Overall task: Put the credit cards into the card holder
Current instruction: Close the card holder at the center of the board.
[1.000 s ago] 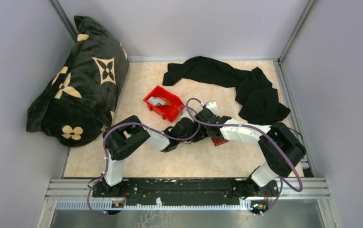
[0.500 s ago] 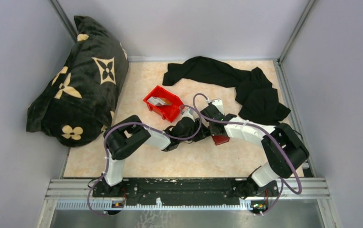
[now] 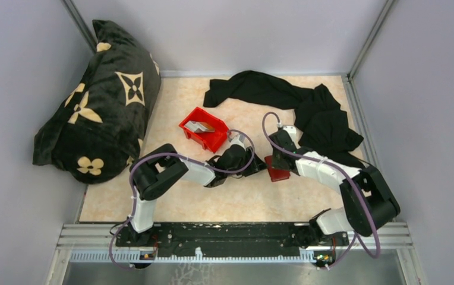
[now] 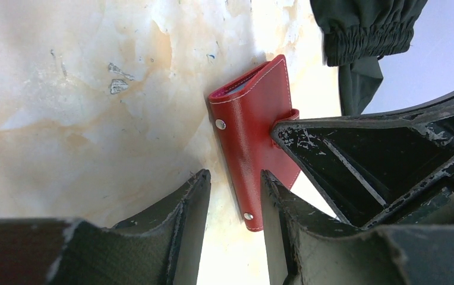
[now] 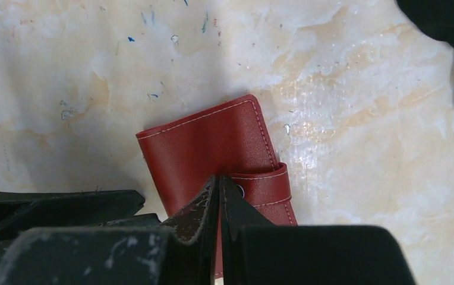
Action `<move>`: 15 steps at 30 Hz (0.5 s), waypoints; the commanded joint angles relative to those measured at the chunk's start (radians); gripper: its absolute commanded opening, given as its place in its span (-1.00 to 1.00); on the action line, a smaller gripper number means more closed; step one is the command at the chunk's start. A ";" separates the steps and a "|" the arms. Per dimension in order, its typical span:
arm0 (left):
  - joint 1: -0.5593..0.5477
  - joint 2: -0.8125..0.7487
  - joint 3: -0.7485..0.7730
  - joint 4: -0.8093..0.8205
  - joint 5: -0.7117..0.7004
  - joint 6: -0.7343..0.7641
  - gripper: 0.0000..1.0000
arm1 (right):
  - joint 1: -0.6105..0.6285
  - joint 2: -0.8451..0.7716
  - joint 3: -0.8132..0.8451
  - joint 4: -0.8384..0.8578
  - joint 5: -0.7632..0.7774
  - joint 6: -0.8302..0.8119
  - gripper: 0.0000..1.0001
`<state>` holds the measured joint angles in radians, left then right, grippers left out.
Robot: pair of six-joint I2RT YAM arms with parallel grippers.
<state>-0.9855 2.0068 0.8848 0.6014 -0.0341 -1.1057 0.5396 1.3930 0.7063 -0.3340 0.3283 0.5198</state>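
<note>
The card holder [image 3: 277, 173] is a dark red folded wallet lying flat on the table, with its strap [image 5: 261, 185] snapped over the edge. My right gripper [image 5: 220, 181] is shut, with its tips pressed on the cover beside the strap and nothing between them. My left gripper [image 4: 235, 187] is open. It sits low at the holder's [image 4: 249, 127] near end, and the holder's corner lies between its fingers, close to the right one. Pale credit cards [image 3: 199, 126] lie in the red bin [image 3: 213, 140]. From above, the left gripper [image 3: 258, 167] and right gripper [image 3: 277, 162] meet at the holder.
Black clothing [image 3: 284, 95] is spread across the back right of the table, with a fold [image 4: 364, 29] close behind the holder. A black pillow with tan flowers [image 3: 100, 101] leans in the back left corner. Walls close in the table on three sides.
The right arm has moved a little to the right, and its gripper has turned at the holder. More of the holder shows. The left arm has stayed still.
</note>
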 commanded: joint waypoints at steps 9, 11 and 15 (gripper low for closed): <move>-0.047 0.091 0.010 -0.535 -0.083 0.156 -0.04 | -0.093 -0.139 -0.204 0.100 -0.105 0.181 -0.97; -0.055 0.086 0.027 -0.554 -0.095 0.168 -0.04 | -0.121 -0.168 -0.239 0.118 -0.120 0.204 -0.98; -0.071 0.063 0.052 -0.593 -0.123 0.192 -0.04 | -0.158 -0.221 -0.292 0.128 -0.128 0.233 -0.99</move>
<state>-1.0290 1.9888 0.9894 0.4164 -0.1146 -1.0084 0.4221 1.2007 0.4820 -0.1341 0.2066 0.7113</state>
